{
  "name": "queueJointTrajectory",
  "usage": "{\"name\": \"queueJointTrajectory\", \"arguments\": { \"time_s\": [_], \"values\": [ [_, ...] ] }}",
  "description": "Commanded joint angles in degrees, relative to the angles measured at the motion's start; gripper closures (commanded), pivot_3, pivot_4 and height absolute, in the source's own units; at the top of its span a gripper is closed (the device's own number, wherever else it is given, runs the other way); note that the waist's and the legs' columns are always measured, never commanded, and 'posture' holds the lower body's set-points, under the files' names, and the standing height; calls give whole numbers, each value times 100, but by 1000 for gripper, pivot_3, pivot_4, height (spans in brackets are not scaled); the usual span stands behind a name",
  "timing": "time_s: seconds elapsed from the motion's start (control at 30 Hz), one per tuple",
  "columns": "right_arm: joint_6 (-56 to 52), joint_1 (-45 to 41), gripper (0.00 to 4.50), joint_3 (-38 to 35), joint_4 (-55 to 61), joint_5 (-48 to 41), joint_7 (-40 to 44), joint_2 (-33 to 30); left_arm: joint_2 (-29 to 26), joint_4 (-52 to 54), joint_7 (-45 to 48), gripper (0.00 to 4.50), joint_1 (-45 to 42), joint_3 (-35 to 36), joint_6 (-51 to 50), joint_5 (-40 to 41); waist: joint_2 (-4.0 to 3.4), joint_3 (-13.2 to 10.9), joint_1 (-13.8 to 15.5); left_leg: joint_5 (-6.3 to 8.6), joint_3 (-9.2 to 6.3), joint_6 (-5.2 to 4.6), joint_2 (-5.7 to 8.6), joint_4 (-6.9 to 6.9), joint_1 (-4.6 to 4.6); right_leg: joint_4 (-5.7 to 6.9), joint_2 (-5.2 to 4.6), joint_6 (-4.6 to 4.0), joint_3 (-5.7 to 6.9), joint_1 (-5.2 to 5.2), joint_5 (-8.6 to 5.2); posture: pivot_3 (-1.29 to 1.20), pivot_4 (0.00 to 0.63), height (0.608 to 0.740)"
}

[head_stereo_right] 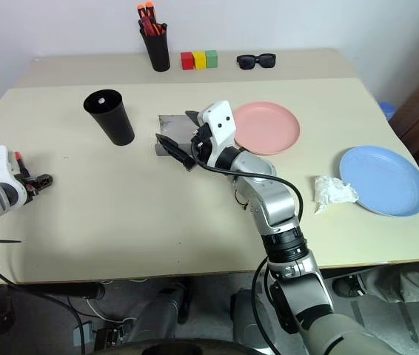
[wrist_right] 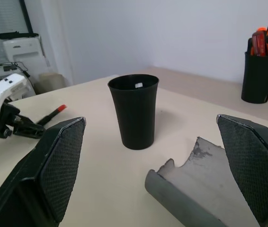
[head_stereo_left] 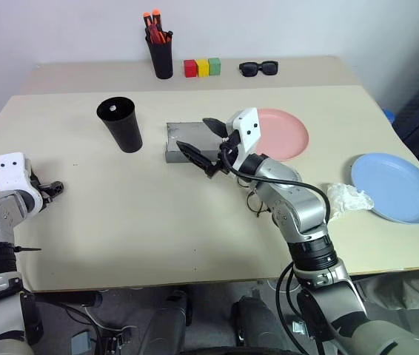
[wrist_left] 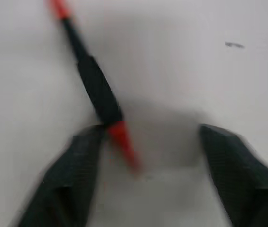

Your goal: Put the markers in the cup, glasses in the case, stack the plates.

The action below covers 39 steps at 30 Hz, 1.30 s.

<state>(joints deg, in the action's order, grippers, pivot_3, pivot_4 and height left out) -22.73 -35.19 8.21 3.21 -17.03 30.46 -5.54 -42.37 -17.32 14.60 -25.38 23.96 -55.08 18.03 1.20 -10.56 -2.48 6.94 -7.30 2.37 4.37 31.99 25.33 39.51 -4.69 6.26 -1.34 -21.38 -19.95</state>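
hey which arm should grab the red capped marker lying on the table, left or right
Left, most likely. The left gripper is down at the table's left edge with its open fingers either side of the red-capped marker. The right gripper hovers open over the grey case, well away from it.

My two head eyes look forward and down from the near edge of the table [head_stereo_left: 195, 222], taking in its whole top out to the wall; they share almost the same scene, the right eye set slightly aside. The black cup [head_stereo_left: 121, 123] is my landmark. My left wrist camera sits very close above the tabletop, well to the near-left of the cup, staring down. My right wrist camera sits low, right of the cup [wrist_right: 134, 110], facing it almost level, near.
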Motion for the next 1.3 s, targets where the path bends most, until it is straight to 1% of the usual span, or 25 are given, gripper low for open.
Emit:
{"name": "queueJointTrajectory", "arguments": {
  "time_s": [0.03,0.07,0.13,0.23,0.33,0.37,0.43,0.57,0.63,0.67,0.77,0.87,1.0,1.17,1.3],
  "values": [
    [122,-84,0,-4,160,-24,34,27,90,72,-109,2972,175,113,-205,-17,-1,0,0,0,0,0,0,0,0,0,0,0,0,0,0,0,150,734],
    [126,-88,0,-2,154,-19,40,29,115,90,-155,3545,172,149,-196,-27,-2,1,-6,0,0,0,-1,-1,0,0,0,0,0,-1,0,0,150,734],
    [129,-90,0,3,154,-12,44,34,168,90,-265,4451,140,211,-175,-52,-2,1,-10,0,0,0,-3,-2,0,1,2,-1,0,-2,0,0,150,734],
    [132,-84,0,9,164,-1,38,35,277,24,-530,4451,8,363,-133,-82,-2,1,-1,0,0,0,-3,-3,0,1,2,-1,0,-2,0,0,150,734],
    [148,-81,0,6,152,16,29,29,414,56,-763,4451,-111,562,172,-67,-2,1,5,0,0,0,-3,-1,0,1,3,-1,1,-1,1,0,150,734],
    [149,-70,0,5,161,19,27,24,479,171,-782,4230,-118,659,165,21,-2,1,4,0,-1,0,-3,-1,0,1,3,-1,2,-2,1,0,150,734],
    [151,-53,0,6,174,25,23,17,613,488,-795,3643,-112,803,3,196,-2,1,4,0,-1,0,-2,0,1,0,2,-1,2,-2,1,0,150,734],
    [152,-33,0,11,184,30,22,10,828,1004,-913,1634,-98,990,-256,369,0,0,3,0,-1,0,-2,0,4,0,3,-1,2,-2,1,0,150,734],
    [150,-31,0,19,173,30,30,13,942,1118,-1180,597,-196,1222,-255,396,1,0,4,0,-1,0,-2,1,5,0,3,-1,2,0,1,0,150,734],
    [153,-31,0,26,165,31,38,16,997,1125,-1367,182,-273,1352,-233,391,1,0,5,0,-1,0,-2,1,5,0,3,-1,2,-1,1,0,150,734],
    [166,-44,0,41,135,34,66,29,1080,935,-1931,182,-541,1589,-105,260,2,0,4,0,-3,0,-3,2,5,0,4,0,4,-1,1,0,150,734],
    [195,-82,0,54,68,42,90,54,1125,460,-2486,182,-912,1788,137,156,3,1,10,-1,-3,0,-2,3,5,0,6,0,5,-1,1,0,150,734],
    [245,-124,0,75,-15,52,115,91,1071,-450,-3002,182,-1407,1629,488,-139,4,1,25,-1,-2,0,1,5,5,0,12,1,7,1,2,0,150,734],
    [296,-122,0,70,-42,68,101,108,1012,-1622,-3202,182,-2001,1364,917,-328,9,2,31,-1,-6,0,2,7,7,1,15,2,13,1,2,0,150,734],
    [290,-50,0,63,27,83,64,99,978,-2194,-3235,182,-2261,1214,1185,-402,9,2,16,-1,-5,1,4,7,8,1,13,2,13,3,2,0,150,734]
  ]
}}
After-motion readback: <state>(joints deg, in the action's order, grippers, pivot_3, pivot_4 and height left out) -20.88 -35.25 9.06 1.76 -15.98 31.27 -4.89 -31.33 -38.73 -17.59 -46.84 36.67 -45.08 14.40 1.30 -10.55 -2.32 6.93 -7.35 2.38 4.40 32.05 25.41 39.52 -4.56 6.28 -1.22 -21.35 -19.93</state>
